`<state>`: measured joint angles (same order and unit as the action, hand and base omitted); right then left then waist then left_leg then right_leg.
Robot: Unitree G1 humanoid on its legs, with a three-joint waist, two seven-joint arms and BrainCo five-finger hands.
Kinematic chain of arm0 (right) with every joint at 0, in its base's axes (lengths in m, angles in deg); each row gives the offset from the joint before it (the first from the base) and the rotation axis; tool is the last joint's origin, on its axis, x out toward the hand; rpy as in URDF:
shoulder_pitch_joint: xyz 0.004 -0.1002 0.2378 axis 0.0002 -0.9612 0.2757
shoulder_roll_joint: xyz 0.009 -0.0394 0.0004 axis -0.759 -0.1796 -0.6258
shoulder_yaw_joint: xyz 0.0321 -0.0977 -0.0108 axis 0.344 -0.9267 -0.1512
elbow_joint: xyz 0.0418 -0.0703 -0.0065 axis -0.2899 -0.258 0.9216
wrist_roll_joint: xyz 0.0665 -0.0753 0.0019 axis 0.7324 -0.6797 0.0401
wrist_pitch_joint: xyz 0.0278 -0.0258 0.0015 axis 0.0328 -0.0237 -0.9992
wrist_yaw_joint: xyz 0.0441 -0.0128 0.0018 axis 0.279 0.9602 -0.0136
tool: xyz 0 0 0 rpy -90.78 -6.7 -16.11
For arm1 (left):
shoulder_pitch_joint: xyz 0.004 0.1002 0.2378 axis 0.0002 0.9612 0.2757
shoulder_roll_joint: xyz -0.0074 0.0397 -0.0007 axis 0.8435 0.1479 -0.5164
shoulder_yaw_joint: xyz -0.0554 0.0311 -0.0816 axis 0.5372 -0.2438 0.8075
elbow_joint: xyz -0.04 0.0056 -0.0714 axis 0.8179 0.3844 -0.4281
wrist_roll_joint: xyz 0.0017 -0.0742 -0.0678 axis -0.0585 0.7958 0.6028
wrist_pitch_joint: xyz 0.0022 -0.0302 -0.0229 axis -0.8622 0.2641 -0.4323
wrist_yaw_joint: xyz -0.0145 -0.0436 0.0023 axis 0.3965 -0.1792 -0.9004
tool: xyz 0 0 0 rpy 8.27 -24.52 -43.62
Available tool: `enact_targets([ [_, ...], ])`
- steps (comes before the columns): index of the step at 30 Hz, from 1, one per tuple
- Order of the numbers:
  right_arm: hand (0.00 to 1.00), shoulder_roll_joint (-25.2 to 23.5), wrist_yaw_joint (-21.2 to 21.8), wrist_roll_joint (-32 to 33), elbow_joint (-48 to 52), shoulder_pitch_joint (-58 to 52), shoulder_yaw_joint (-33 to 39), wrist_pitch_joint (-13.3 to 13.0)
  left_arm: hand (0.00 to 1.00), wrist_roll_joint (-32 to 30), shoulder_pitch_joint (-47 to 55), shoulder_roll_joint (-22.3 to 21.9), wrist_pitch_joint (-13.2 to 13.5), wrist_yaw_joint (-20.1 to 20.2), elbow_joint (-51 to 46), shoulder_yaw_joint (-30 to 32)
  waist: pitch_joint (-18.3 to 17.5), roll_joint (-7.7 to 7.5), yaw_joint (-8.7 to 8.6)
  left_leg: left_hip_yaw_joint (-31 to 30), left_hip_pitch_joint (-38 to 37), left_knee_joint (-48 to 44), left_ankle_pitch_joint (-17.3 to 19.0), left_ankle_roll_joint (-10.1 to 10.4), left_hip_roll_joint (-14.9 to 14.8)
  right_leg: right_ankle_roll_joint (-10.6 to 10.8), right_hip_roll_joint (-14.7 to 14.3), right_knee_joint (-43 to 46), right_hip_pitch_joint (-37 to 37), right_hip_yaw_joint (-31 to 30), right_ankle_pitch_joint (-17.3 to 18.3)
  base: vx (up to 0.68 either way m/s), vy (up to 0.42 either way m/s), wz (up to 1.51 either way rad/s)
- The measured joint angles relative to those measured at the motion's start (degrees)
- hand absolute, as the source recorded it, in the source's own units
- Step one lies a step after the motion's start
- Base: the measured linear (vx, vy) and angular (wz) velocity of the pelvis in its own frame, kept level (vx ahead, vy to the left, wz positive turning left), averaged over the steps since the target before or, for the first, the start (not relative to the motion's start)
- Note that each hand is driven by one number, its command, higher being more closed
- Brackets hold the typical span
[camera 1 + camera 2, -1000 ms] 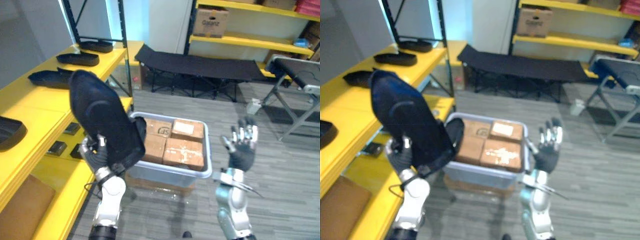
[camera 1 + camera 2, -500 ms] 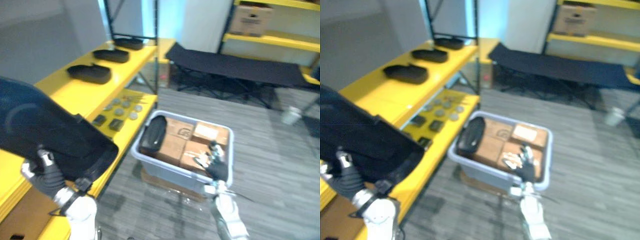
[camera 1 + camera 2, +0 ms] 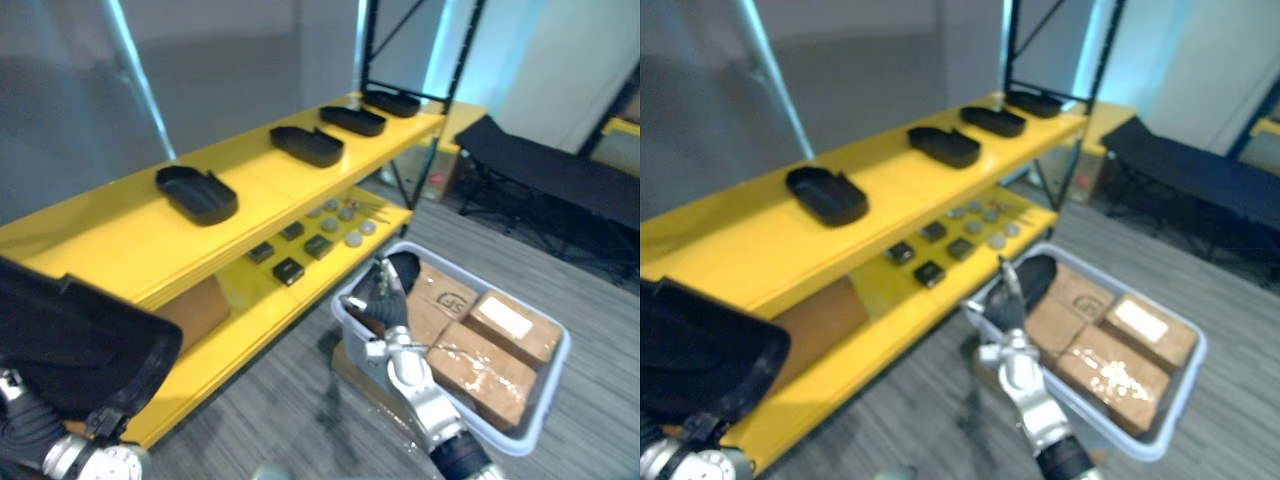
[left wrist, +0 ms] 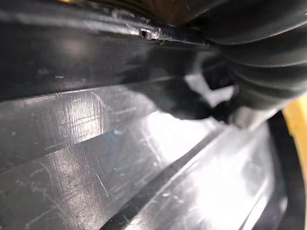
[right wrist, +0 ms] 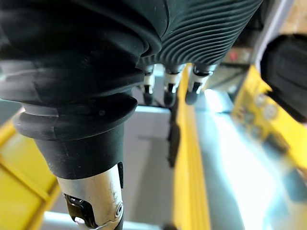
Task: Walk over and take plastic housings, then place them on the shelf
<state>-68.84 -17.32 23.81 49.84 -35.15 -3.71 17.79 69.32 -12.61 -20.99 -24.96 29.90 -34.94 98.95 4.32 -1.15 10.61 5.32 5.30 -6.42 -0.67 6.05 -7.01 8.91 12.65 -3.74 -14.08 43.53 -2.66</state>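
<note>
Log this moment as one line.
left hand: holding black plastic housing | right hand: open, empty, by grey bin | yellow shelf: four housings on upper level | placement: not yet done

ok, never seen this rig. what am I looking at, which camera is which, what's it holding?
It's a humanoid robot on two legs. The two wide pictures come from a stereo camera on its head, looking down; the two close-ups come from a camera on each wrist. Its left hand grips a large black housing, seen close in the left wrist view. Its right hand is empty, fingers open, beside a grey bin holding cardboard boxes and another housing. Four more housings sit on the top level of the yellow shelf, small parts below.
</note>
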Motion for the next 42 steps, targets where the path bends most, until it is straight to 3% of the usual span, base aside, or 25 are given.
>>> enact_targets([
  [4,0.0,-0.5,2.1,0.0,2.6,-1.1,0.3,-1.1,1.0,-0.2,-0.8,0.2,0.0,0.1,-1.7,-0.8,2.1,0.21,-0.49,-1.5,0.0,1.5,-0.5,-1.0,1.9,-0.9,2.6,4.8,0.9,0.2,2.9,0.03,0.102,0.29],
  [6,0.0,-0.5,2.0,0.1,4.3,-3.0,2.1,-2.7,1.0,-2.9,-2.4,1.9,0.0,1.0,-2.3,-2.5,2.5,-0.53,-0.79,-4.0,0.4,1.8,-1.0,-1.2,2.8,-5.4,3.6,10.3,2.2,-4.1,7.4,0.06,0.071,0.58],
  [7,0.0,-0.5,2.0,0.1,4.4,-3.4,2.7,-3.0,1.0,-3.5,-3.0,2.7,0.0,1.5,-2.3,-2.8,2.5,-0.93,-1.51,-5.3,0.6,1.8,-1.1,-1.0,3.3,-6.1,3.6,11.3,2.1,-6.2,7.8,0.06,0.047,1.04],
  [8,0.0,-0.4,1.9,0.1,4.5,-4.6,4.4,-4.0,1.0,-4.4,-4.1,4.6,0.2,3.4,-2.3,-4.4,2.7,-1.49,-2.51,-8.2,0.6,2.3,-2.1,-0.9,4.0,-5.9,3.9,13.9,2.1,-10.2,7.7,0.06,0.029,1.08],
  [10,0.0,0.5,2.0,0.0,4.5,-5.5,6.9,-5.1,1.0,-5.2,-4.7,7.0,2.0,6.7,-2.6,-6.3,2.8,-1.73,-2.71,-11.1,0.3,3.3,-2.9,-0.9,4.3,-5.8,4.0,18.5,3.1,-14.4,7.8,0.07,0.006,0.89],
  [12,0.0,0.8,2.2,0.0,4.5,-5.2,7.8,-6.9,1.0,-4.4,-4.7,8.5,2.9,9.0,-2.6,-6.5,2.9,-1.91,-2.65,-12.3,0.4,3.8,-3.5,-1.0,5.0,-6.0,4.2,19.1,2.8,-14.5,9.5,0.06,-0.059,0.45],
  [14,0.0,1.2,3.3,-0.1,4.5,-4.1,7.7,-8.8,1.0,-3.9,-5.0,8.8,3.2,10.0,-2.6,-6.5,3.3,-2.55,-1.92,-12.5,0.8,3.1,-3.6,-0.9,5.5,-5.3,4.2,17.9,1.9,-15.0,10.7,0.04,-0.095,0.14],
  [17,0.0,2.6,4.7,-0.4,4.5,-1.4,7.7,-9.8,1.0,-3.8,-4.3,8.3,3.4,10.3,-2.7,-8.3,5.8,0.72,-1.81,-12.3,0.8,1.8,-4.0,-0.3,4.1,-3.9,2.6,16.8,0.9,-15.4,11.7,-0.06,-0.085,-0.08],
  [19,0.0,2.9,5.4,-0.3,4.5,-1.1,7.7,-9.9,1.0,-2.4,-4.2,8.3,3.5,10.6,-2.8,-9.2,6.7,1.49,-1.87,-12.2,0.9,1.8,-4.5,0.5,3.4,-2.5,2.1,16.6,0.9,-15.5,12.9,-0.12,-0.092,-0.14],
  [21,0.0,2.8,6.4,0.0,4.5,-1.8,7.8,-9.9,1.0,-1.7,-4.0,7.8,3.5,10.7,-2.6,-10.5,7.7,1.79,-2.23,-12.0,0.9,1.9,-5.3,1.1,2.9,0.7,1.8,16.6,0.8,-15.5,15.6,-0.18,-0.139,-0.09],
  [23,0.0,3.0,7.0,0.2,4.5,-3.7,8.3,-9.9,1.0,-2.0,-3.4,6.3,3.6,11.6,-2.7,-11.5,8.3,2.43,-2.97,-11.7,0.9,1.9,-5.7,0.9,2.2,0.0,1.2,17.5,0.6,-14.6,16.7,-0.16,-0.067,0.24],
  [24,0.0,2.8,7.0,0.5,4.7,-4.9,8.4,-10.0,1.0,-2.0,-2.6,5.9,3.6,11.9,-2.6,-11.5,8.5,2.14,-3.8,-10.3,0.9,1.8,-6.1,0.3,2.2,0.0,1.4,18.1,0.0,-13.3,17.4,-0.13,-0.028,0.41],
  [27,0.0,2.8,8.2,1.1,6.6,-6.5,8.9,-12.0,1.0,-3.3,-1.7,6.0,4.5,12.4,-2.8,-11.3,9.0,1.25,-3.57,-4.6,2.5,0.5,-6.6,-1.5,2.5,0.7,2.7,19.0,-1.1,-10.0,18.0,-0.05,0.029,0.59],
  [31,0.0,1.1,8.6,0.5,6.9,-4.0,8.8,-15.2,1.0,-5.4,-1.9,6.2,5.1,12.5,-4.5,-9.1,9.5,-0.51,-1.63,-1.8,7.0,-5.9,-3.6,-3.5,4.2,1.4,4.5,18.9,-2.2,-6.6,18.6,0.04,0.104,0.54],
  [33,0.0,-0.4,8.5,0.4,6.9,-1.7,8.8,-16.1,1.0,-5.0,-2.0,6.4,5.7,13.9,-6.5,-5.5,10.1,-2.84,-0.62,3.3,9.1,-12.7,2.0,-6.5,5.0,-0.6,6.3,18.0,-4.8,-4.7,19.2,0.13,0.144,0.45],
  [34,0.0,-0.2,8.2,0.0,6.9,-1.6,8.9,-16.3,1.0,-4.8,-2.1,6.4,6.2,14.4,-6.8,-5.0,9.9,-2.86,-0.29,3.2,9.2,-14.5,4.0,-5.4,5.3,-3.2,6.7,21.1,-5.2,-5.7,18.3,0.16,0.122,0.47],
  [35,0.0,0.1,8.1,-0.1,6.8,-1.7,8.8,-16.4,1.0,-4.4,-2.3,6.3,6.3,14.8,-6.8,-4.9,9.7,-2.72,-0.22,2.3,9.1,-15.5,4.8,-5.6,5.9,-4.4,7.9,24.9,-4.3,-7.1,16.7,0.21,0.172,0.63],
  [37,0.0,0.1,8.1,-0.5,6.7,-0.8,7.5,-17.0,1.0,-4.4,-3.3,7.7,6.7,15.7,-7.4,-4.2,8.1,-3.4,-0.2,0.6,8.4,-15.0,6.9,-6.8,7.0,-4.0,11.4,39.1,3.0,-15.0,7.0,0.3,0.259,0.58],
  [38,0.0,-0.3,8.3,-0.6,6.5,0.3,6.9,-17.2,1.0,-4.4,-3.7,8.6,6.7,15.7,-7.4,-3.9,8.0,-3.63,-0.16,0.0,7.6,-14.5,7.2,-7.2,7.3,-4.0,12.2,42.0,4.3,-16.0,4.1,0.37,0.21,0.2],
  [39,0.0,-1.1,8.9,-1.1,4.9,3.1,5.8,-17.2,1.0,-4.5,-4.6,9.5,6.1,15.5,-7.4,-3.6,8.4,-3.17,-0.33,-0.5,5.4,-13.3,7.5,-8.5,7.4,-4.7,13.5,48.6,7.2,-17.4,5.5,0.39,0.171,0.05],
  [40,0.0,-1.1,9.8,-1.7,3.2,5.5,4.6,-17.3,1.0,-4.8,-5.5,9.8,5.3,15.2,-7.2,-4.1,8.7,-2.67,-0.47,-0.9,1.6,-11.6,7.4,-8.3,7.1,-5.7,13.6,53.0,8.5,-17.1,9.8,0.31,0.15,0.01],
  [42,0.0,-1.1,10.9,-1.7,3.2,6.4,3.6,-17.4,1.0,-5.1,-6.7,10.7,5.2,15.0,-7.2,-5.3,8.8,-1.06,-0.61,-1.7,-2.3,-9.0,7.4,-8.2,6.4,-6.2,11.4,52.5,10.1,-16.7,12.9,0.23,0.12,0.18],
])
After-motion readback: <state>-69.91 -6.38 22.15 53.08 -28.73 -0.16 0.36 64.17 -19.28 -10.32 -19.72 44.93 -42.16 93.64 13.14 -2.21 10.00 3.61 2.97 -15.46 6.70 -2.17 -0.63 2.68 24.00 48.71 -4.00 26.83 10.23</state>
